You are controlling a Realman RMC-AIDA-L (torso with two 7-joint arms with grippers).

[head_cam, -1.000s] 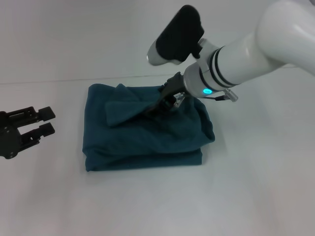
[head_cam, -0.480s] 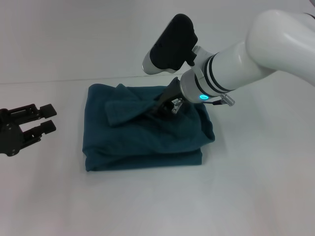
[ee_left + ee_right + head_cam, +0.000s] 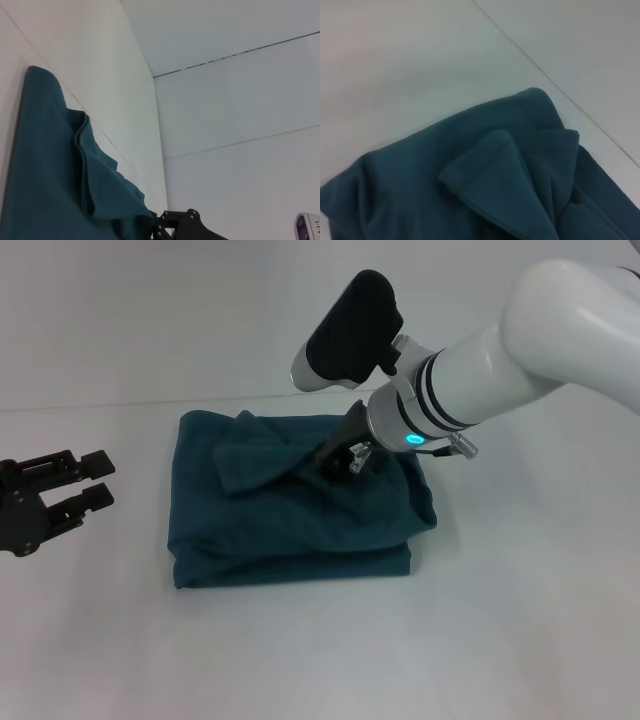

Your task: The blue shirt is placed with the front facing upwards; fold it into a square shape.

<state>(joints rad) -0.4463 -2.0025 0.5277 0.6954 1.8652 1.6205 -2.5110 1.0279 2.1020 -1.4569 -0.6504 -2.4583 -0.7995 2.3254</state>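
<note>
In the head view, the shirt (image 3: 295, 505) is seen folded into a rough square on the table (image 3: 500, 640), with one loose flap turned back across its top. The right gripper (image 3: 338, 455) is pressed onto the far part of the shirt; whether its jaws are clenched cannot be told. The left gripper (image 3: 88, 485) is held well apart from the shirt, jaws released. In the left wrist view, the shirt's layered edge (image 3: 82, 165) is shown. In the right wrist view, the turned-back flap (image 3: 495, 170) is seen lying on the fold.
</note>
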